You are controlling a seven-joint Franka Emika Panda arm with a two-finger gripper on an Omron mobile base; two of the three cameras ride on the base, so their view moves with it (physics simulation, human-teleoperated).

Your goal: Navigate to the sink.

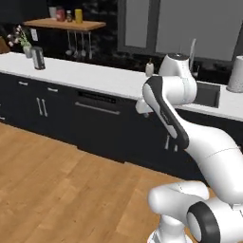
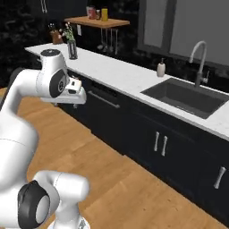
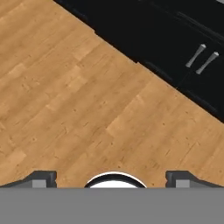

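Dark grey sink (image 2: 185, 97) is recessed in the white desk (image 2: 120, 74), ahead and well to the right of the fingers (image 3: 112, 180), with its arched faucet (image 2: 198, 61) at the back rim. The fingers point down at the wood floor (image 3: 74, 109), set wide apart and holding nothing.

Risk, as judged: the base is not yet squared to the sink and stands near the dark cabinets (image 2: 170, 147). A drive to the right on too shallow a line could bring the base or the folded arm against the cabinet fronts or the desk edge. Stopping short would leave the sink off to one side and awkward to reach. A soap bottle (image 2: 160, 69) stands just left of the sink and could be knocked by any later reach.

Surface and room: pale desk over dark cabinets with metal handles; a dishwasher front (image 1: 97, 121) to the left; a wooden shelf (image 1: 64, 23) with jars on the black wall; grey window panels above the sink.
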